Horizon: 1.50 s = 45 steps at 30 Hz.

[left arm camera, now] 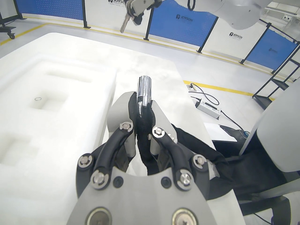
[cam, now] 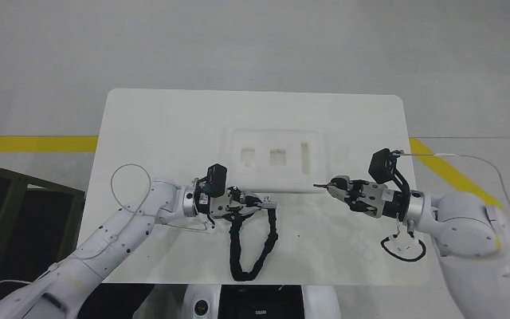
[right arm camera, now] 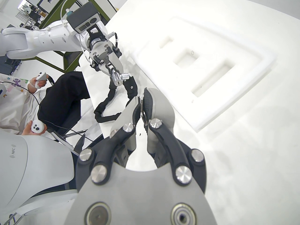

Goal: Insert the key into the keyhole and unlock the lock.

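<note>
Two risks, I'd say. The key point(left arm camera: 124, 24), pinched in the closed right gripper point(right arm camera: 141, 95), hangs well apart from the lock point(left arm camera: 145, 87). The left gripper point(left arm camera: 143, 103) clamps the lock by its black sleeve over the table's point(cam: 159, 112) front half. Any tilt between blade and keyhole could jam the key, and the trailing chain point(cam: 251, 255) might twist the cylinder.

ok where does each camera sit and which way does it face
top view: above the arms, looking down at the table; both arms show, left tool shut on the lock, right tool shut on the key.
left wrist view: on the left wrist, facing along its own tool and the lock's chrome end toward the right tool.
right wrist view: on the right wrist, facing along its own tool toward the left tool, foam tray in sight.
shared: both wrist views show the lock and the other tool.
</note>
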### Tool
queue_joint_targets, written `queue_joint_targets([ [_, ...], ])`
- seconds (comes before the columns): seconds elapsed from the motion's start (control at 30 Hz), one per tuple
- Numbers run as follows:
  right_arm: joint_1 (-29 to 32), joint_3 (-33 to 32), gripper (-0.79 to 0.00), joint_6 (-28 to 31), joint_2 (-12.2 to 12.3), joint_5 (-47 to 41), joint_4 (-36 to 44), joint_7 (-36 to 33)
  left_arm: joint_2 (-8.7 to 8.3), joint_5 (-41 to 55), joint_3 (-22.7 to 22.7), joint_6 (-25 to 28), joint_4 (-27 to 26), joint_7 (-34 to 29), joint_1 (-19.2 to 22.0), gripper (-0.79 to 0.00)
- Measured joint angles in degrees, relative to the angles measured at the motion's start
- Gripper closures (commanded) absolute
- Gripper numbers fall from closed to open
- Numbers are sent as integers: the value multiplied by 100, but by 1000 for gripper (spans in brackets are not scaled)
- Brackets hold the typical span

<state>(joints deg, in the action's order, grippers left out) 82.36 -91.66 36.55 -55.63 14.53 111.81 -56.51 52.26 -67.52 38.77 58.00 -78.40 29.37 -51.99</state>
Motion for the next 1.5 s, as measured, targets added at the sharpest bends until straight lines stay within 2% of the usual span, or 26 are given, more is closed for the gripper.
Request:
queue_joint_targets([
  [0.37, -28, 138, 0, 209, 61, -378, 107, 80, -9, -366, -333, -13, 322, 1758, 166, 0],
  [0.87, -238, 712, 0, 267, 97, -435, 514, 236, 130, 145, -363, 0, 293, 1692, 187, 0],
  [1.1, -264, 716, 0, 275, 133, -385, 434, 274, 76, 103, -454, 0, 355, 1693, 412, 0],
  [1.33, -334, 974, 0, -75, 144, -62, 493, 225, -7, 137, -529, 0, 191, 1694, 488, 0],
  [1.5, -504, 1291, 0, -350, 152, 130, 478, -74, -9, 183, -616, 0, 117, 1694, 477, 0],
])
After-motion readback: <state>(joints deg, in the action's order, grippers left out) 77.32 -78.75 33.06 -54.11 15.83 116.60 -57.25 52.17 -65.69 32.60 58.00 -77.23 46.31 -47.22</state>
